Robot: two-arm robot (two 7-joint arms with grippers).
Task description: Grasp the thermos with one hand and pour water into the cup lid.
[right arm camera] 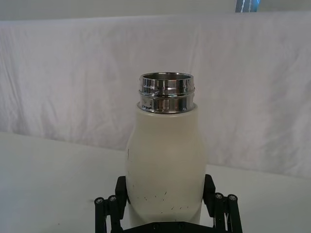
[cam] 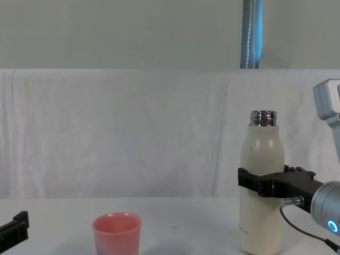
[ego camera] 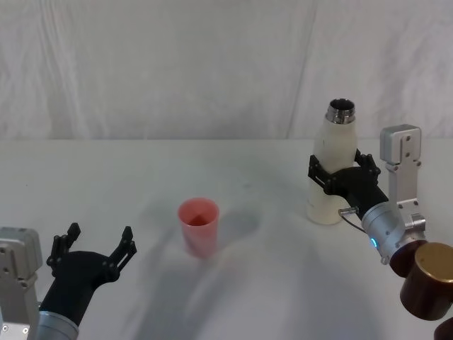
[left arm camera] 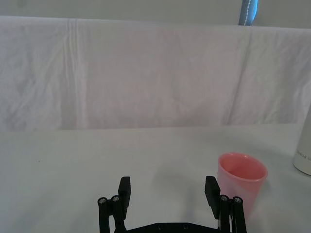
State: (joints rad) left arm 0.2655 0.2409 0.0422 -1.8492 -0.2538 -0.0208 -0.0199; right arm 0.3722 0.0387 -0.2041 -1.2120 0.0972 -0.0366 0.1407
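The cream-white thermos (ego camera: 334, 145) stands upright on the table at the right, its silver neck uncapped. My right gripper (ego camera: 338, 164) straddles its middle, open, one black finger on each side close to the wall; the right wrist view shows the thermos (right arm camera: 165, 155) between those fingers (right arm camera: 121, 188). In the chest view the gripper (cam: 265, 183) wraps the thermos (cam: 261, 154) at mid height. The pink cup lid (ego camera: 198, 225) stands upright near the table's middle. My left gripper (ego camera: 99, 239) rests open and empty at the front left, with the cup lid (left arm camera: 241, 178) just beyond one finger.
A white cloth covers the table (ego camera: 269, 283) and a white backdrop hangs behind it. Brown cylindrical parts (ego camera: 429, 280) sit at the lower right by the right arm. A blue pole (cam: 252, 32) rises behind the backdrop. Open tabletop lies between cup lid and thermos.
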